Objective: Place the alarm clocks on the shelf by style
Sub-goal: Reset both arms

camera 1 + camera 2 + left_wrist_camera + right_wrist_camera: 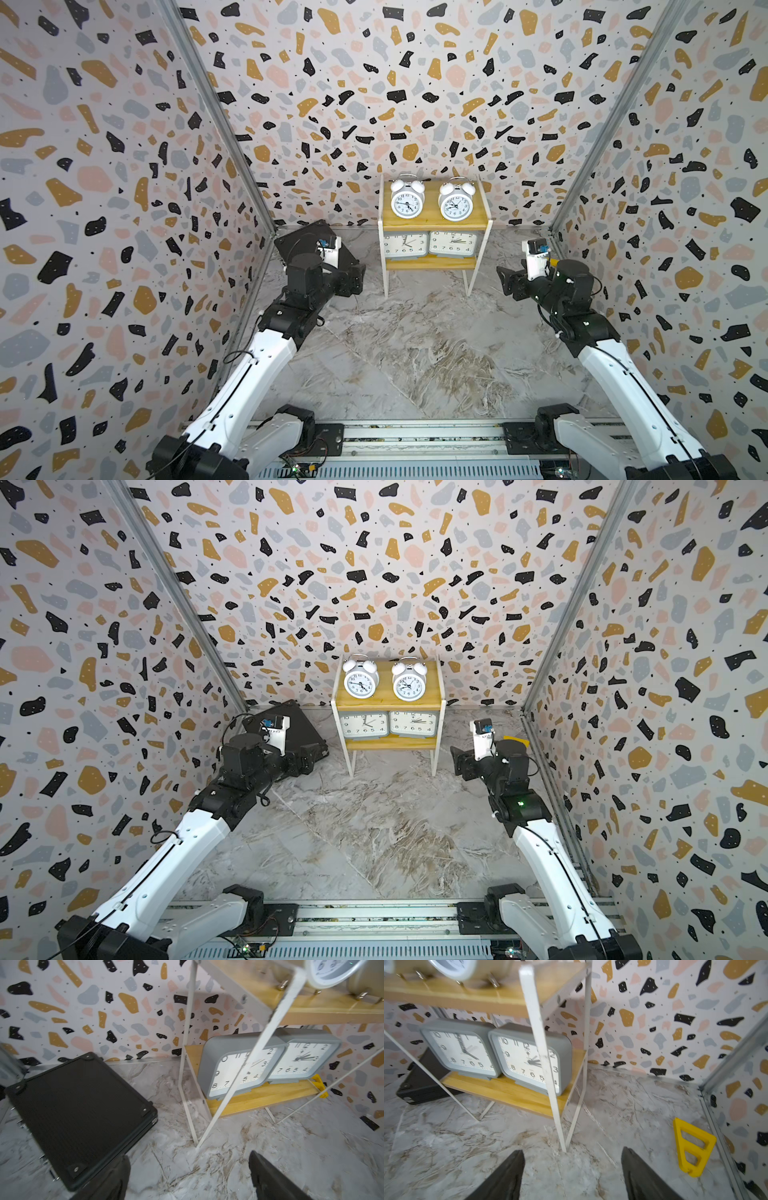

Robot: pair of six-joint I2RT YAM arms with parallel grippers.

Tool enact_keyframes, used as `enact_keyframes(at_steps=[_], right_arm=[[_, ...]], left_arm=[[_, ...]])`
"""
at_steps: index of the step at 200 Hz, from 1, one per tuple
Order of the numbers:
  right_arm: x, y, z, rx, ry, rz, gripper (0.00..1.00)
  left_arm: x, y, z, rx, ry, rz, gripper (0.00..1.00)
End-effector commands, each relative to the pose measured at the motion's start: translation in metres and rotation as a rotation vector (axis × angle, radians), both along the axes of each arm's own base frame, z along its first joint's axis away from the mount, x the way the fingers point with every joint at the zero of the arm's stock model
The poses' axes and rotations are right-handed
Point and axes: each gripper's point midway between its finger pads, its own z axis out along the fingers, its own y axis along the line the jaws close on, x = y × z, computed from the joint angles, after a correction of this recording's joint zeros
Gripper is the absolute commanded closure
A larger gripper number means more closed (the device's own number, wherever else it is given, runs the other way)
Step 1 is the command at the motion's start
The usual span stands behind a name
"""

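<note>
At twelve o'clock of the marble table (415, 353) stood the shelf (434, 226), and all four clocks were on it. The two twin-bell clocks (407, 202) stood side by side on the upper board, with their faces to the front. The two grey clocks (405, 245) stood upright on the lower board, so close that they seemed to touch. Each style had its own level, so I judged the sorting as finished.

The left gripper (188, 1157) hung at nine o'clock of the shelf legs, with its jaws wide and nothing between them. The right gripper (572, 1150) hung at three o'clock, also wide and empty. Both were apart from the white frame, probably so that no finger could push the light stand.

A black flat case (79, 1115) lay at nine o'clock of the shelf, and a yellow triangular piece (691, 1147) at three o'clock, near the wall.
</note>
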Motion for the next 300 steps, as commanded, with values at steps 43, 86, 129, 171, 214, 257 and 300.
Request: enact_keyframes(at_steps=[43,86,129,171,214,257,300], right_arm=[[-0.004,-0.05,-0.02,-0.057,-0.101,-0.269,0.22],[-0.01,-0.077,-0.058,-0.116,-0.102,-0.41,0.22],[-0.017,-0.09,-0.086,-0.127,-0.127,-0.482,0.21],[-0.017,-0.093,-0.106,-0.141,-0.137,-0.496,0.21],[-0.008,-0.091,-0.129,-0.195,-0.092,-0.48,0.21],[0.0,-0.082,-0.138,-0.226,-0.152,-0.424,0.2],[0.009,-0.073,-0.144,-0.223,-0.192,-0.372,0.19]], left_arm=[[-0.001,0.047,-0.033,0.073,-0.092,0.247,0.03],[-0.004,0.062,-0.063,0.142,-0.137,0.308,0.01],[-0.005,0.065,-0.082,0.212,-0.167,0.294,0.01],[-0.008,0.07,-0.097,0.283,-0.189,0.3,0.01],[-0.003,0.067,-0.117,0.325,-0.163,0.256,0.01],[0.005,0.061,-0.132,0.36,-0.206,0.188,0.01],[0.013,0.064,-0.141,0.312,-0.168,0.146,0.01]])
